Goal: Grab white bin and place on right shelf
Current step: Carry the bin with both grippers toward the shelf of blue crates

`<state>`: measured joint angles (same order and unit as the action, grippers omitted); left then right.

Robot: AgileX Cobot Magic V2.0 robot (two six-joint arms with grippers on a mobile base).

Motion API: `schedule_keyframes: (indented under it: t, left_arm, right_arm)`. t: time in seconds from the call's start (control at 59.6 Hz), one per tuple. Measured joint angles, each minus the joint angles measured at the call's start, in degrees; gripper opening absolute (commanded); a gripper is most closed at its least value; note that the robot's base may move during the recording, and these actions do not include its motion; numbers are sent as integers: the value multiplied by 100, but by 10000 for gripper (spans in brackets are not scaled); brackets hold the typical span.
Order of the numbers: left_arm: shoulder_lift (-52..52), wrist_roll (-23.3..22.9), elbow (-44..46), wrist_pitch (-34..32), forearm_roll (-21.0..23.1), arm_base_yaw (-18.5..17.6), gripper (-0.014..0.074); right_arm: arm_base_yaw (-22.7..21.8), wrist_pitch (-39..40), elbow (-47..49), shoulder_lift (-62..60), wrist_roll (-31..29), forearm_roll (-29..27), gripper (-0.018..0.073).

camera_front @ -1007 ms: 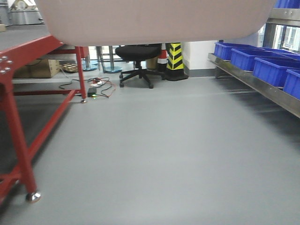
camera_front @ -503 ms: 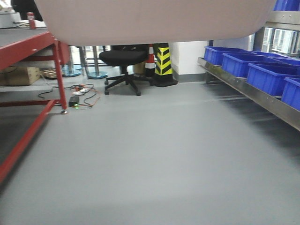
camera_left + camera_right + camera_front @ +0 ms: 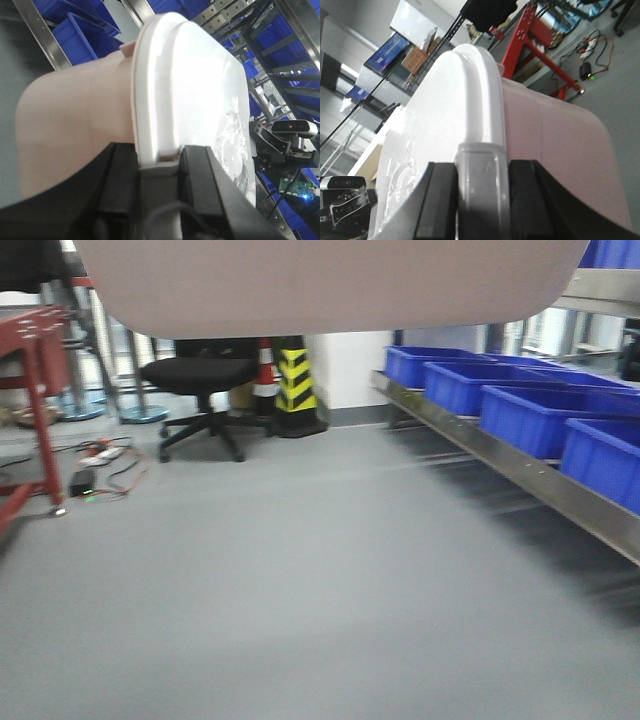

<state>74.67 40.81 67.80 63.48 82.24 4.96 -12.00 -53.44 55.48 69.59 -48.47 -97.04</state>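
Bin (image 3: 330, 285): carried clear of the floor (image 3: 300, 590). Its pale underside fills the top of the front view.
Left claw (image 3: 157, 172): pinching the end edge of the lid (image 3: 190, 85), with a black finger on either side of the rim tab.
Right claw (image 3: 482, 200): pinching the grey handle (image 3: 482, 170) at the opposite end, fingers pressed to both its sides.
Reason for hold: judged that the tub is too wide for one claw, so a clamp at each end keeps it level and the lid seated.
Shelf (image 3: 500, 465): the steel rail runs along the right of the front view, well apart from the bin.
Lower level: lined with blue bins (image 3: 520, 405), so the load is judged to stay high for an upper level. Only the edge of that level shows, at upper right.
Free slot: not visible in any view.
Task state: grab done, placing not yet done.
Surroundings: red counter (image 3: 30, 340) at far left; chair (image 3: 200, 375) and striped post (image 3: 293, 380) at the back.
Risk: both holds are on lid parts, so a loose lid could let the tub drop.
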Motion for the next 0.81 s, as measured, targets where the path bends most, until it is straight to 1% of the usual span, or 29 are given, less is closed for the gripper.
schedule_keyframes:
  t: [0.805]
  left_arm:
    - [0, 0, 0, 0, 0, 0, -126]
  right_arm:
    - [0, 26, 0, 0, 0, 0, 58]
